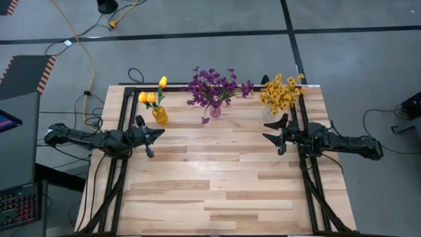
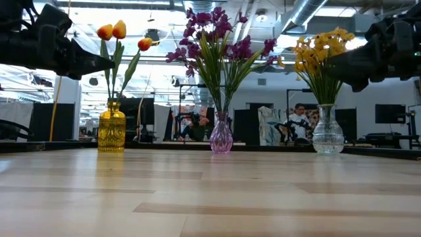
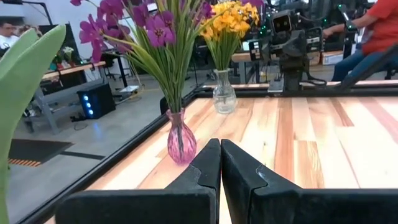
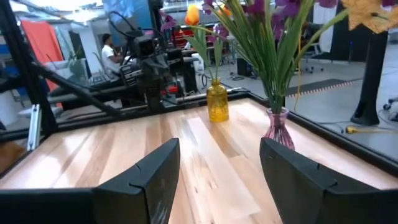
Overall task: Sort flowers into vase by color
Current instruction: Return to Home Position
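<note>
Three vases stand in a row along the table's far edge. An amber vase [image 1: 160, 116] at the left holds orange-yellow tulip buds [image 1: 152, 92]. A pink vase [image 1: 215, 111] in the middle holds purple flowers [image 1: 214, 85]. A clear vase [image 1: 268, 113] at the right holds small yellow flowers [image 1: 281, 92]. All stems stand inside the vase necks. My left gripper [image 1: 162, 133] hovers shut just near of the amber vase, pointing level toward the table's right. My right gripper [image 1: 266, 135] hovers open just near of the clear vase, pointing left, with nothing between its fingers [image 4: 158, 168].
Black frame rails [image 1: 123, 131] run along the table's left, right and far edges. Bare wood [image 1: 217, 184] fills the middle and near half of the table. People sit at desks in the room beyond the table [image 2: 299, 115].
</note>
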`<state>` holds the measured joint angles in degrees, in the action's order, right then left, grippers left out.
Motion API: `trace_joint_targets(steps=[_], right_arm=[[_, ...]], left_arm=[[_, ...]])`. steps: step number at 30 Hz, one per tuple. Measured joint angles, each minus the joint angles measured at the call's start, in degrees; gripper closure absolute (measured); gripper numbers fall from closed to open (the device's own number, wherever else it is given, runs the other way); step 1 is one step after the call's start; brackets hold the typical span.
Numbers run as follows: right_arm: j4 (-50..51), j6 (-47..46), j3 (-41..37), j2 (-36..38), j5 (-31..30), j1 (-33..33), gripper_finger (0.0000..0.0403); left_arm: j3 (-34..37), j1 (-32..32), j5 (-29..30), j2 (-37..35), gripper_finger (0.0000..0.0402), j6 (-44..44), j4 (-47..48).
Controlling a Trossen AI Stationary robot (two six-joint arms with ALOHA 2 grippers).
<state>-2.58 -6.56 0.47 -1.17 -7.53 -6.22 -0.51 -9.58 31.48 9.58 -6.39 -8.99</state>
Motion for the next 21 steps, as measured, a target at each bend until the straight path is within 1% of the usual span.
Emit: trace_joint_targets(steps=[8, 14, 21], right_arm=[[0.35, 1.06, -0.02, 0.00, 0.04, 0.00, 0.0154], [0.49, 1.05, -0.04, 0.00, 0.04, 0.00, 0.0154], [0.60, 1.06, -0.07, 0.00, 0.03, 0.00, 0.0154]], left_arm=[[0.00, 0.00, 0.70, -0.02, 0.0401, -0.67, 2.86], [0.02, 0.18, -0.83, 0.00, 0.0401, -4.13, 4.02], [0.02, 4.76, -1.22, 0.00, 0.0401, -7.39, 3.99]])
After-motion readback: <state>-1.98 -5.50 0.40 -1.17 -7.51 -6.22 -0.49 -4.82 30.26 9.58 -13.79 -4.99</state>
